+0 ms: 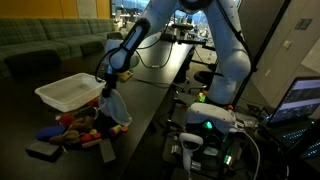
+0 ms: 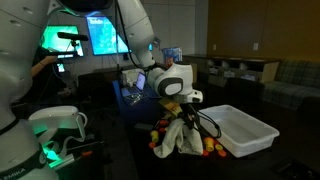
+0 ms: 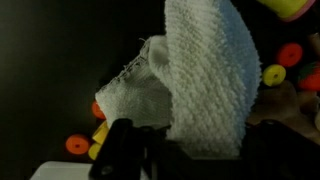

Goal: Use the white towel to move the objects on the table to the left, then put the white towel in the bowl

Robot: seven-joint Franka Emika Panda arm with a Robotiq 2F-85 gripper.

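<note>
White towel (image 1: 116, 108) hangs down from the end effector (image 1: 108, 90), which is closed on its top edge and holds it up. The bottom of the towel reaches down to a pile of small toys (image 1: 75, 125) on the dark tabletop (image 1: 150, 105). In both exterior views the towel hangs right over this pile.

The white tub (image 1: 68, 92) sits just beside the toys. It is open at the top, and I can see nothing in it. In an exterior view the tub (image 2: 247, 131) is to the right of the towel (image 2: 177, 137), with red and yellow toys (image 2: 210, 147) between them.

In the wrist view the towel (image 3: 205, 70) fills the middle. It looks thick and bumpy, and it is folded over. Around it lie little toys: an orange ring (image 3: 290, 54) on the right, a yellow ring (image 3: 274, 75) near it, and another orange ring (image 3: 77, 144) low on the left.

A flat dark block (image 1: 42, 150) lies on the near side of the pile.
</note>
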